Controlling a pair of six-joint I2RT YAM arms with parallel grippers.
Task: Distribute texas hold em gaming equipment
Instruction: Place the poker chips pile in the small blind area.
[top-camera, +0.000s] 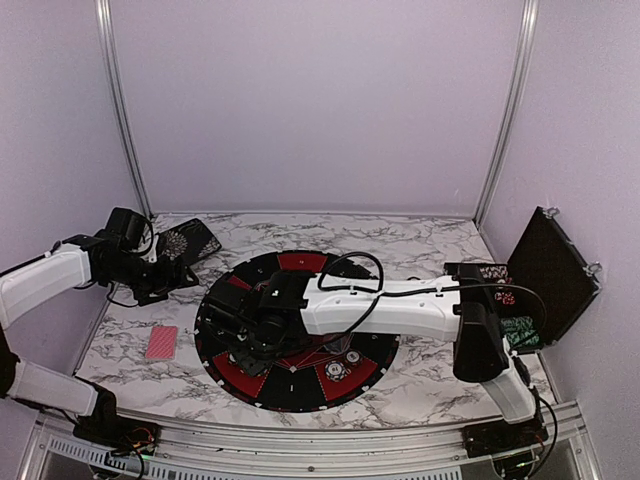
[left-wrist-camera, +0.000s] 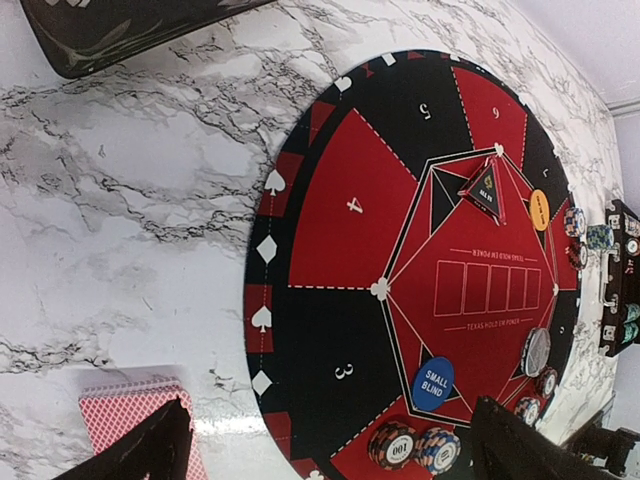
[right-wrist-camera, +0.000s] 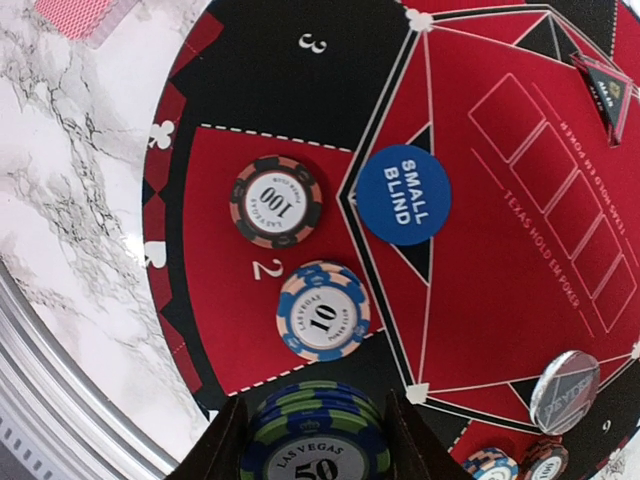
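A stack of green-striped 50 chips (right-wrist-camera: 315, 425) is clamped in the right gripper (right-wrist-camera: 318, 440) at the mat's (right-wrist-camera: 480, 300) rim, with the 10 chip (right-wrist-camera: 323, 311) at its 12 o'clock and the 100 chip (right-wrist-camera: 276, 201) at 11. The red-backed cards (left-wrist-camera: 125, 415) lie at the mat's 9 o'clock, near the left gripper (left-wrist-camera: 335, 440), which is spread wide and holds nothing

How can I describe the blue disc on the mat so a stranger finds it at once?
Start at the round black-and-red mat on the marble table. Just inside its red centre, at the corner between fields 2 and 3, lies the blue disc. Unlike the striped 100 chip and 10 chip beside it, it is plain blue with the white words SMALL BLIND.
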